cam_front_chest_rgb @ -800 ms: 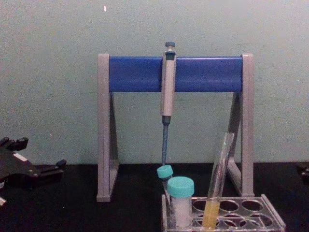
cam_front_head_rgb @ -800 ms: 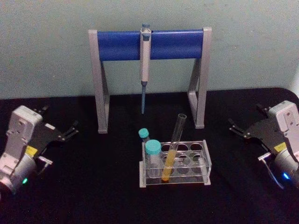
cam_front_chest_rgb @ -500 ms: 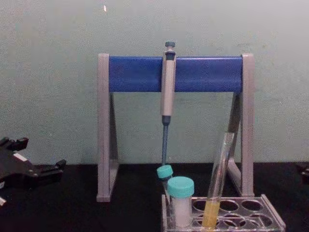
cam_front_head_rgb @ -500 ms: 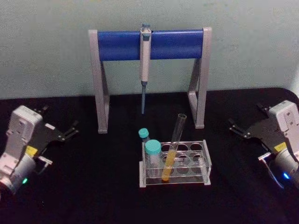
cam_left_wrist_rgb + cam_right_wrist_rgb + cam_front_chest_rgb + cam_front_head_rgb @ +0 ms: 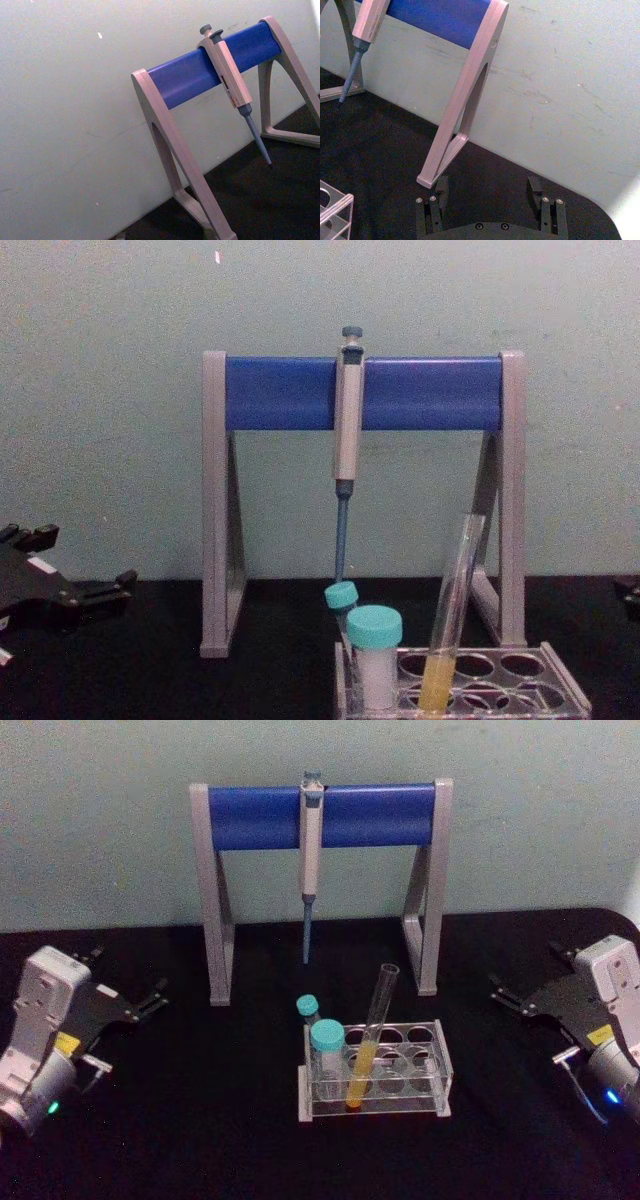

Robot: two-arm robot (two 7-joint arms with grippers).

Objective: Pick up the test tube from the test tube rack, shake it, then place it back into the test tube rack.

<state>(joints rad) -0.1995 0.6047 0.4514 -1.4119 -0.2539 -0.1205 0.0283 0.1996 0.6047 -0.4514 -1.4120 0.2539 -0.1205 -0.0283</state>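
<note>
The test tube (image 5: 370, 1038) is a long clear glass tube with yellow-orange liquid at its bottom. It leans to the right in a front hole of the test tube rack (image 5: 441, 1066), a low clear plastic block near the table's middle. From the chest, the test tube (image 5: 455, 605) rises well above the test tube rack (image 5: 562, 692). My left gripper (image 5: 128, 972) is held open above the black table far to the left, nothing between its fingers. My right gripper (image 5: 527, 970) is far to the right, open and empty, its two fingers (image 5: 440, 186) spread wide.
Two teal-capped white vials (image 5: 326, 1042) stand in the rack's left end, close beside the tube. Behind the rack stands a grey-and-blue pipette stand (image 5: 320, 815) with a grey pipette (image 5: 310, 850) hanging from its bar. A pale wall backs the black table.
</note>
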